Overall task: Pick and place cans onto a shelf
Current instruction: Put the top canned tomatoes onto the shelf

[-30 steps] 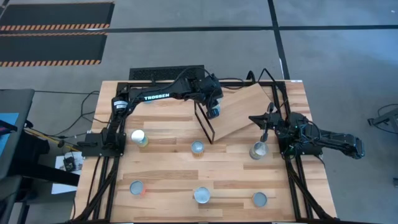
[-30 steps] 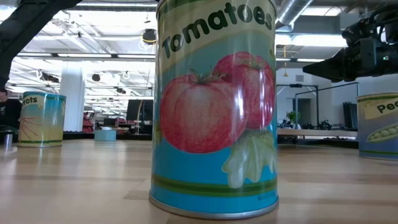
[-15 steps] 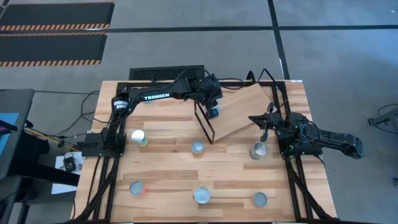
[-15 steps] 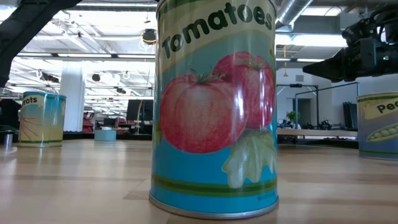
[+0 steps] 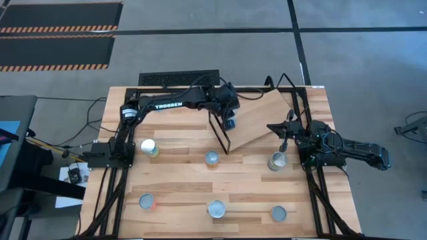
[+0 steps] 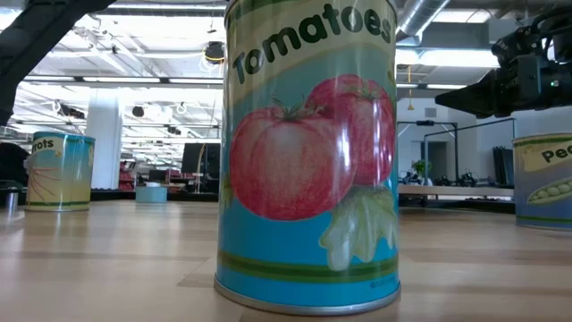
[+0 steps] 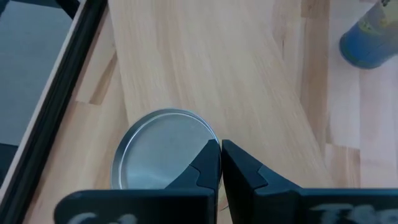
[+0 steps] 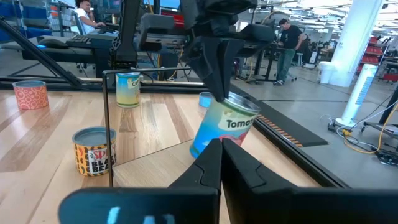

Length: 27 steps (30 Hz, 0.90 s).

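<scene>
My left gripper (image 5: 230, 117) is over the light-wood shelf (image 5: 259, 121), whose black wire frame end (image 5: 219, 137) stands on the table. Its fingers are shut at the top of a teal tomato can (image 8: 225, 126), which stands tilted on the shelf board; the can's silver top (image 7: 163, 148) shows in the left wrist view. My right gripper (image 5: 283, 138) is shut and empty at the table's right, just beyond an upright can (image 5: 277, 161). Several other cans stand upright on the table (image 5: 173, 173). My left gripper touches the tomato can's top at its rim (image 7: 208, 144) with its shut fingertips (image 8: 219, 93). The fingers come from above, pointing down. The can leans under them with its bottom end on the shelf board. Whether the fingers grip the rim or only press on it does not show.
Cans stand at the left (image 5: 148, 147), the middle (image 5: 211, 158) and along the near edge (image 5: 147, 201) (image 5: 216, 209) (image 5: 278, 213). A tomato can (image 6: 308, 152) fills the low view. People work at benches (image 8: 289, 37) beyond the table.
My left gripper has shifted a little toward the table's near edge over the shelf, with the tomato can still under its fingertips.
</scene>
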Motion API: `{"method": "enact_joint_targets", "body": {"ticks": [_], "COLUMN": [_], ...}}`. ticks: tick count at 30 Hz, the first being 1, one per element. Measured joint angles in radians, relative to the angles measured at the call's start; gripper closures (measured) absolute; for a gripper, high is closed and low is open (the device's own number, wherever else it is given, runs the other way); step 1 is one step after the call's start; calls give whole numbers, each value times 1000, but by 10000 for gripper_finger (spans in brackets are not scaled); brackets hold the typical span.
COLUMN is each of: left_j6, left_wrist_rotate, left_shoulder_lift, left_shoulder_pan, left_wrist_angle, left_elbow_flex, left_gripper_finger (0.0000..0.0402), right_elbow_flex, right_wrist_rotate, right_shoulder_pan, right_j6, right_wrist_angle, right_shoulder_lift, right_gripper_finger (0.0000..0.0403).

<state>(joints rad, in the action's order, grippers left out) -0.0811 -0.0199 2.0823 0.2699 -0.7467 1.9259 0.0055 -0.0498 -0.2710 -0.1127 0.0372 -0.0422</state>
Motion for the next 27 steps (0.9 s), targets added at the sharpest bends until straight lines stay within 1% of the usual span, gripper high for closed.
{"method": "enact_joint_targets", "body": {"ticks": [9,27], "left_j6": [6,15], "left_wrist_rotate": [-1,-10], "left_shoulder_lift": [0,0], "left_shoulder_pan": [-3,-3], "left_wrist_angle": [-8,-29], "left_elbow_flex": [0,0], "left_gripper_finger": [389,385], "right_elbow_flex": [0,0], "right_wrist_rotate": [0,0], "right_shoulder_pan": [0,0], "right_j6": [0,0], "right_wrist_angle": [0,0], "right_shoulder_lift": [0,0], "right_gripper_finger": [375,374]}}
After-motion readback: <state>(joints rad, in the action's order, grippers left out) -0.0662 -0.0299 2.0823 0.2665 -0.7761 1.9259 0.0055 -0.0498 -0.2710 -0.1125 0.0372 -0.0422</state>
